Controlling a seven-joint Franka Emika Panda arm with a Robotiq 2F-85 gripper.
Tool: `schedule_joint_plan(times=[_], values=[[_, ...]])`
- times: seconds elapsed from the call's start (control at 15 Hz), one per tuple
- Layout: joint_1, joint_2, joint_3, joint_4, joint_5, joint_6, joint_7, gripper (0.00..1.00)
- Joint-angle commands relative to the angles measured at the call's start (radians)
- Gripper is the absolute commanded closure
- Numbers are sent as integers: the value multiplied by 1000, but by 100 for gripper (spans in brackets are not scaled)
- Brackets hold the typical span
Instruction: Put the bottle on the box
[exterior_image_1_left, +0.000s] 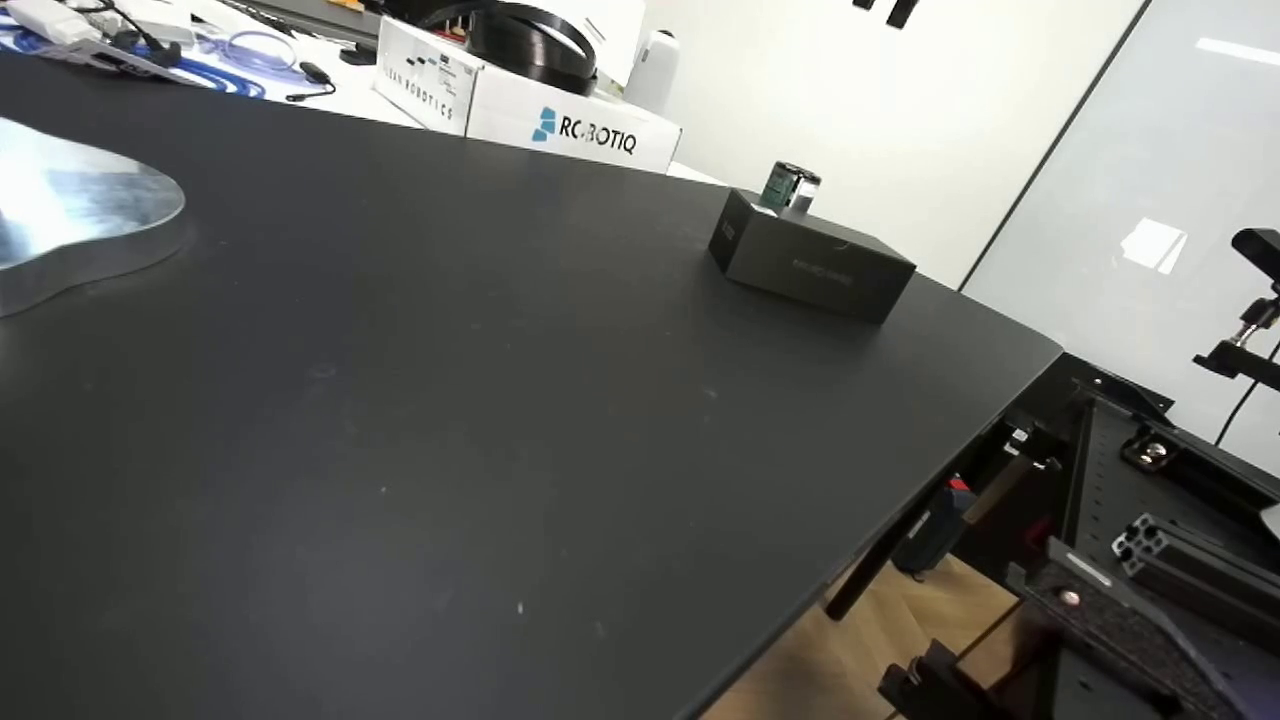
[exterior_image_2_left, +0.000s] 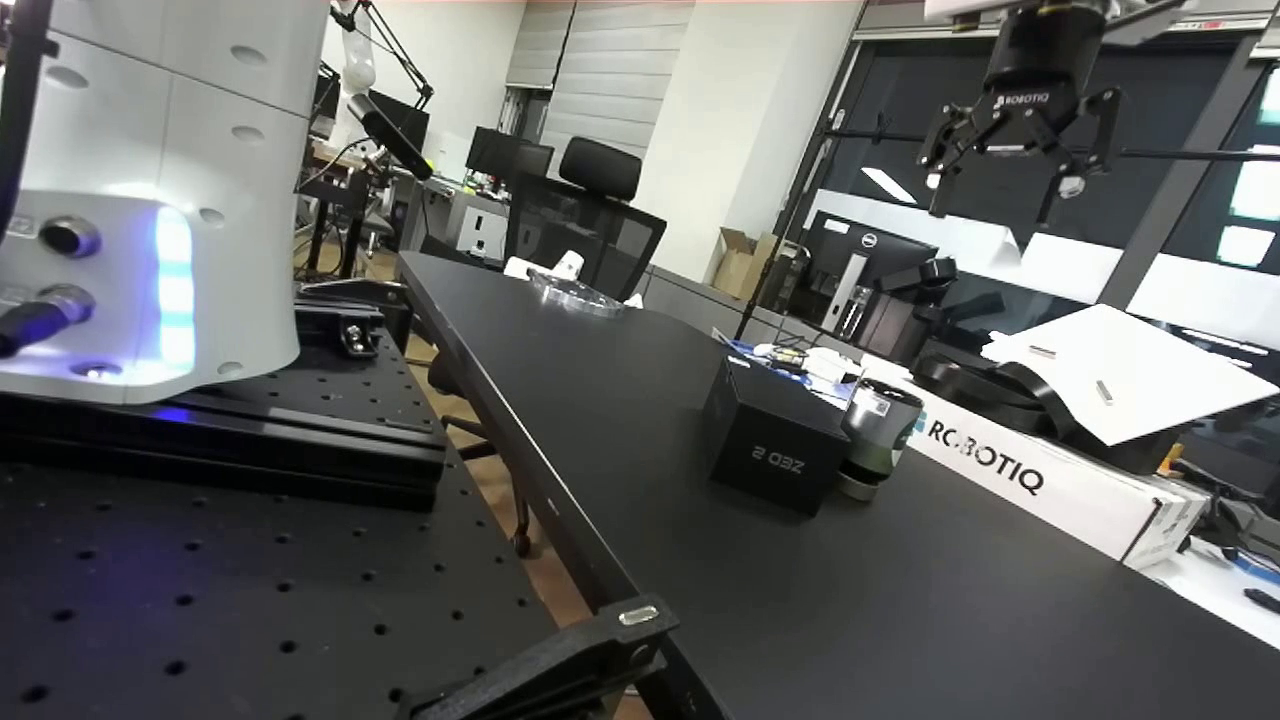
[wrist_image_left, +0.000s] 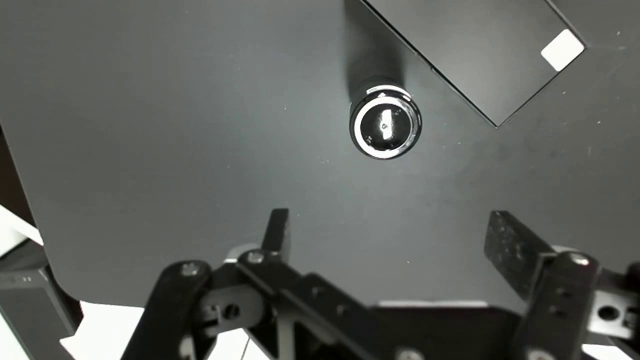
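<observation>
Pincer (wrist_image_left: 389, 227) wide, bottle (wrist_image_left: 385, 125) well below

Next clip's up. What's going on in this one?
A robot arm is there to put the bottle on the black box, but nothing is being handled at this moment. The tool hangs above the dark table with its jaws apart, holding nothing. The bottle stands upright on the table beside the black box, so the placing is not yet done.
</observation>
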Motion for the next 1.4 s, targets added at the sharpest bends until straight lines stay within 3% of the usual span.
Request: schedule_joint_plan(times=[0.0, 0.47, 0.73, 0.93, 1.33], values=[[-13, 158, 14, 132, 19, -41, 176, 0], [-18, 280, 6, 160, 135, -3, 413, 0], [-21, 290, 16, 109, 243, 102, 447, 0], [-17, 300, 14, 79, 259, 182, 452, 0], [-13, 294, 1, 15, 246, 202, 475, 0]])
